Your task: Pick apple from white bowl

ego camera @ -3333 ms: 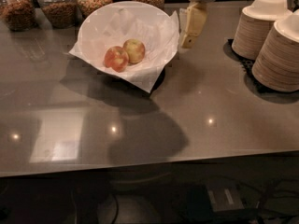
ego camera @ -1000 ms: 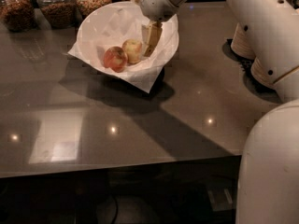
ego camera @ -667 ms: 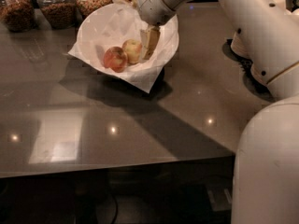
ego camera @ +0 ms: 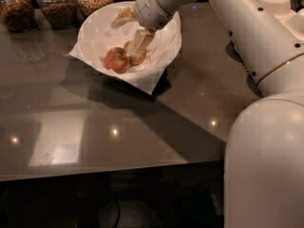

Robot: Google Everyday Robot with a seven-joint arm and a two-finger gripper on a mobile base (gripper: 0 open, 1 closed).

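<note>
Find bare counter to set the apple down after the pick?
Widest free patch: the counter between the white bowl and the near edge. A smaller strip lies left of the bowl, in front of the jars. Crowded: the bowl itself, where the gripper is at the apples, and the right side under the arm.

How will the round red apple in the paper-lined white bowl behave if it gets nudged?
The round red apple probably rolls, lying loose on the crumpled white paper. It would likely bump the yellowish apple beside it. The gripper, open above that one inside the wide white bowl, may find smooth skin slippery.
</note>
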